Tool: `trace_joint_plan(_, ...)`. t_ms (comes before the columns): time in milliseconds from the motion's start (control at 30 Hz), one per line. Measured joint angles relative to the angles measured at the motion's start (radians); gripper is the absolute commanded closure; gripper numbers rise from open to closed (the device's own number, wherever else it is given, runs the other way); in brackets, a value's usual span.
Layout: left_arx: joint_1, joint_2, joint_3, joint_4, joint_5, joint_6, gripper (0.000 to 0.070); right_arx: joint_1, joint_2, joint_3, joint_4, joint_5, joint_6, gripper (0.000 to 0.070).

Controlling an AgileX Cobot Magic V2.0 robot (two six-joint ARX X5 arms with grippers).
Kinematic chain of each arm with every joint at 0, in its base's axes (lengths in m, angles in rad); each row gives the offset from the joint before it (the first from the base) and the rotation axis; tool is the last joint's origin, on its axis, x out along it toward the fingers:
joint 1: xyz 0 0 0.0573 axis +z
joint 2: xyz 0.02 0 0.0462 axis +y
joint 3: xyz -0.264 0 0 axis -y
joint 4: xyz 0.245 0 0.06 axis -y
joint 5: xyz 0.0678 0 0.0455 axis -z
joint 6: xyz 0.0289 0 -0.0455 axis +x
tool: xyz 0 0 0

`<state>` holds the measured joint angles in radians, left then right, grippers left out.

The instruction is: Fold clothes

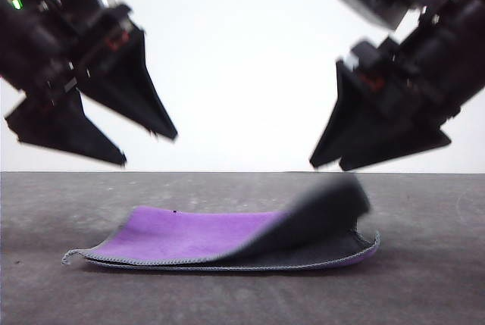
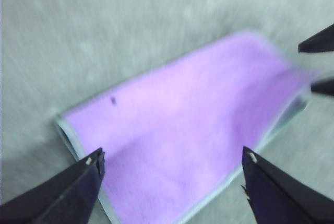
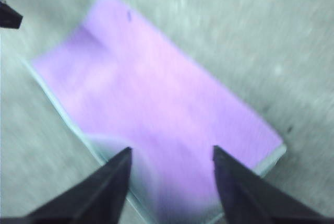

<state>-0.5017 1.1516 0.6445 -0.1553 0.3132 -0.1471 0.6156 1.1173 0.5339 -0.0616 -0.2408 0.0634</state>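
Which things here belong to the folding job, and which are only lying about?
Belonging to the job:
- cloth, purple face up, one flap lifted
- left gripper, open
- right gripper, open

Only there:
- grey table

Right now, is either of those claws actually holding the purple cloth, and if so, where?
No, nothing is held. The left gripper and right gripper hang open above the folded cloth, which lies on the table, one corner curled up.
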Motion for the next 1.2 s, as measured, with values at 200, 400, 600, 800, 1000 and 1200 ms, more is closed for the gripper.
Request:
trace_joint_plan(200,0.054,-0.087,0.000,-0.105,-0.001,-0.032,0.0188,-0.031,-0.087,0.000,-0.052,-0.052,0.107,0.0355)
trace_joint_plan(400,0.108,-0.153,0.000,-0.245,-0.002,-0.067,0.0188,-0.116,-0.146,0.000,-0.187,-0.126,0.248,0.0355)
trace_joint_plan(600,0.144,-0.216,0.000,-0.295,-0.002,-0.126,0.0188,-0.275,-0.137,0.001,-0.337,-0.288,0.354,0.0355)
trace_joint_plan(800,0.144,-0.257,0.000,-0.305,0.000,-0.154,0.0188,-0.396,-0.054,0.006,-0.337,-0.416,0.373,0.0355)
trace_joint_plan(1000,0.144,-0.277,0.000,-0.304,-0.001,-0.158,0.0188,-0.423,0.110,0.006,-0.253,-0.506,0.372,0.0355)
trace_joint_plan(1200,0.144,-0.281,0.000,-0.304,-0.001,-0.158,0.0189,-0.416,0.251,0.047,-0.171,-0.525,0.373,0.0355)
